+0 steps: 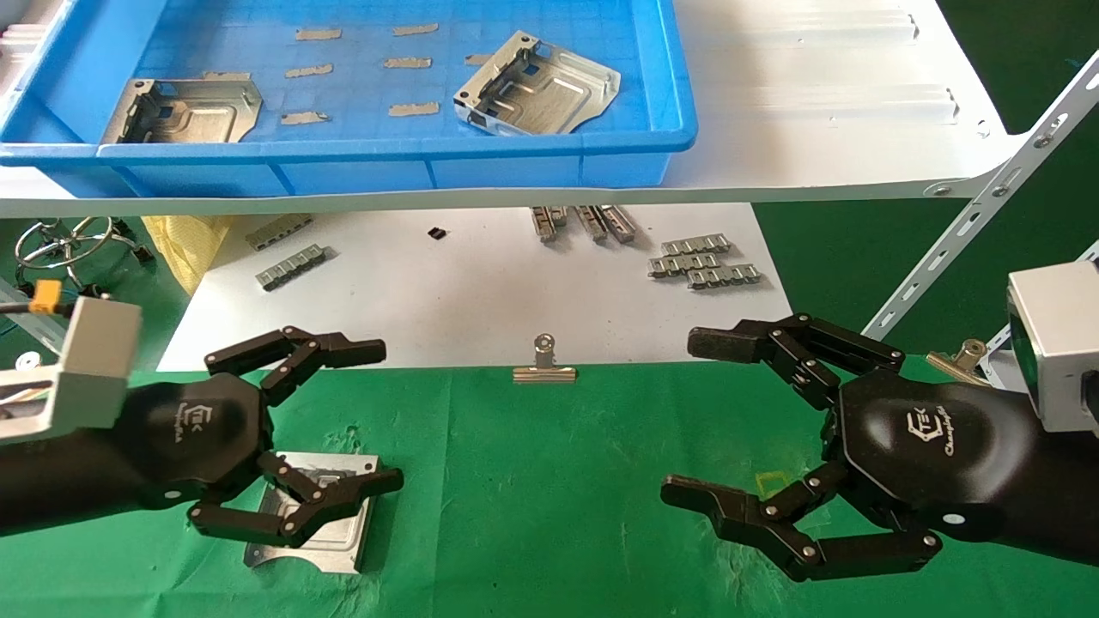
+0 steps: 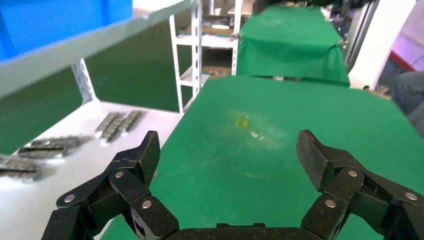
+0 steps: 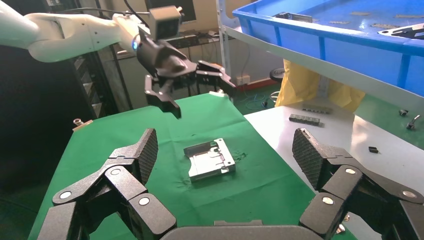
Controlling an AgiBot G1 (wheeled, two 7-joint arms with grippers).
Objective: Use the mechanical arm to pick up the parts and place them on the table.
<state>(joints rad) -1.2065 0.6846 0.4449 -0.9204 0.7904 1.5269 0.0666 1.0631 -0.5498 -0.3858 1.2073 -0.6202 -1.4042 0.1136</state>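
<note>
Two silver bracket parts lie in the blue tray (image 1: 343, 159) on the upper shelf, one at the left (image 1: 185, 110) and one at the right (image 1: 537, 86). A third part (image 1: 330, 524) lies flat on the green-draped table (image 1: 532, 481); it also shows in the right wrist view (image 3: 210, 160). My left gripper (image 1: 378, 416), a black multi-fingered hand, hangs open and empty above that part, not touching it. My right gripper (image 1: 691, 418) is open and empty above the cloth on the right. Both wrist views show spread fingers, the left gripper (image 2: 230, 155) and the right gripper (image 3: 226, 150).
A silver binder clip (image 1: 543, 365) sits at the cloth's far edge. Grey ribbed strips (image 1: 704, 260) lie on the white board (image 1: 472, 300) under the shelf. A slanted white shelf strut (image 1: 970, 232) stands at the right. Yellow cloth (image 1: 185, 245) bunches at the left.
</note>
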